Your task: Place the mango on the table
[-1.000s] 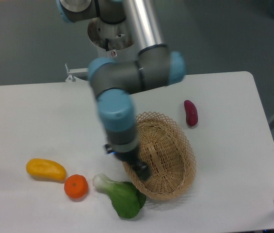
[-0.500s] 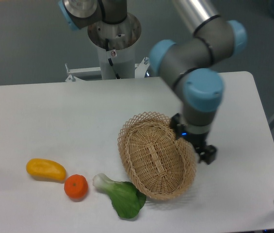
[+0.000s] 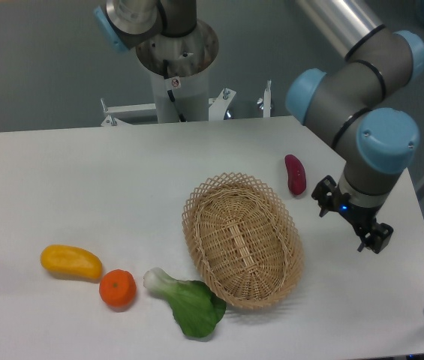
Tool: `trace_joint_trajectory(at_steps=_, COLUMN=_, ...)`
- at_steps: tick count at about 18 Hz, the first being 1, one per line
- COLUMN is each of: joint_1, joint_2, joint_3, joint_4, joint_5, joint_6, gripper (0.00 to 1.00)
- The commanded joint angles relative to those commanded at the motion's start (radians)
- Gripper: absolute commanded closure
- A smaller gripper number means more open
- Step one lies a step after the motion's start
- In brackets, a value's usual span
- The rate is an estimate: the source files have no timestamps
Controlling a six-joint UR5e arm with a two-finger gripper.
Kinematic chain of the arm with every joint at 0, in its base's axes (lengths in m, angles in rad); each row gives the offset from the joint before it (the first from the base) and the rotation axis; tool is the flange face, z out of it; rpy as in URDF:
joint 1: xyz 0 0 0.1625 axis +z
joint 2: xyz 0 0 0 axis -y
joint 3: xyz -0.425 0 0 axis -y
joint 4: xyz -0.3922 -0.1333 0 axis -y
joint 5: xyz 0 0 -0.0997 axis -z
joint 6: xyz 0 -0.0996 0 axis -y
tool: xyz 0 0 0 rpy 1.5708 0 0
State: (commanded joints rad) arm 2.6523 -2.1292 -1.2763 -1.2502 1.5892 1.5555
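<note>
The single fixed view looks down on a white surface with rounded corners. The mango lies flat on it near the front left edge, its long axis running left to right. Just beside its right end sits an orange, close but seemingly not touching. To the right of the orange lies a leafy green vegetable with a pale stalk, its leaf reaching the lower rim of an oval wicker basket that rests near the middle of the surface. The basket holds nothing visible. A dark red sweet potato lies beyond the basket's upper right rim, apart from it.

The arm reaches in from the upper right, and the claw hangs over the right side of the surface, well apart from the mango. It carries nothing; its fingers are spread wide.
</note>
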Motion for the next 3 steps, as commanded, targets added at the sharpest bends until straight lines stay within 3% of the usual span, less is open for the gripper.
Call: trace_joint_trajectory(at_steps=3, joint_1=0.000, joint_2=0.000, joint_3=-0.002, joint_4=0.000, joint_5=0.000, joint_6=0.012, gripper=0.00)
